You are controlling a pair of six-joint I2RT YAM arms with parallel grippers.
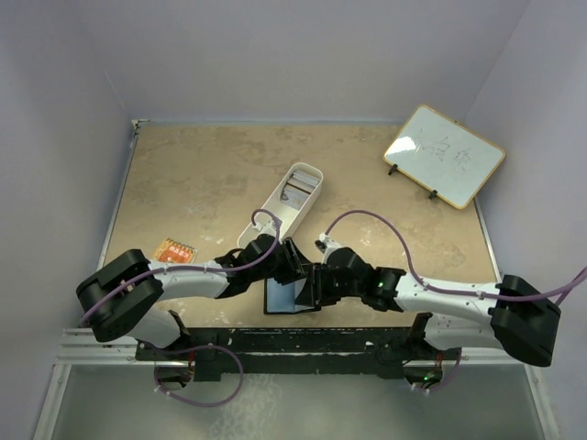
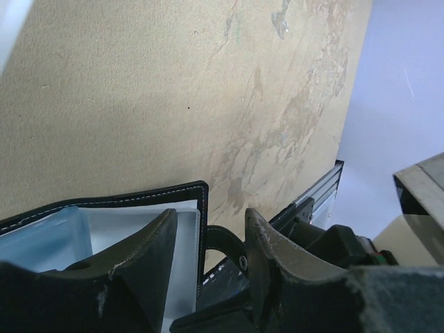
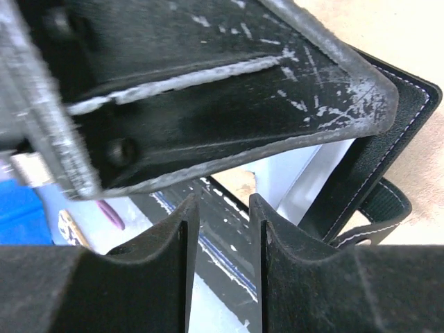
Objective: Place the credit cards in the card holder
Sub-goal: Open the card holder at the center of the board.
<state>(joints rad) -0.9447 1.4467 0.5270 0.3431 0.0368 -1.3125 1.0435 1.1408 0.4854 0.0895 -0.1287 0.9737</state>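
Observation:
The card holder [image 1: 286, 297] lies open near the table's front edge, black with a blue-grey inside. My left gripper [image 1: 293, 264] hangs over its far edge with its jaws apart. In the left wrist view the holder's stitched edge [image 2: 139, 198] and snap tab [image 2: 225, 241] show between the fingers of the left gripper [image 2: 208, 236]. My right gripper [image 1: 312, 286] is at the holder's right side, open and empty. In the right wrist view the right gripper [image 3: 220, 222] sits left of the holder [image 3: 388, 132]. The credit cards [image 1: 295, 190] lie in the white tray.
The long white tray [image 1: 275, 213] stands just behind the grippers. An orange packet [image 1: 174, 250] lies at the left. A small whiteboard [image 1: 444, 154] stands at the back right. The table's front rail [image 1: 303, 339] is close below the holder.

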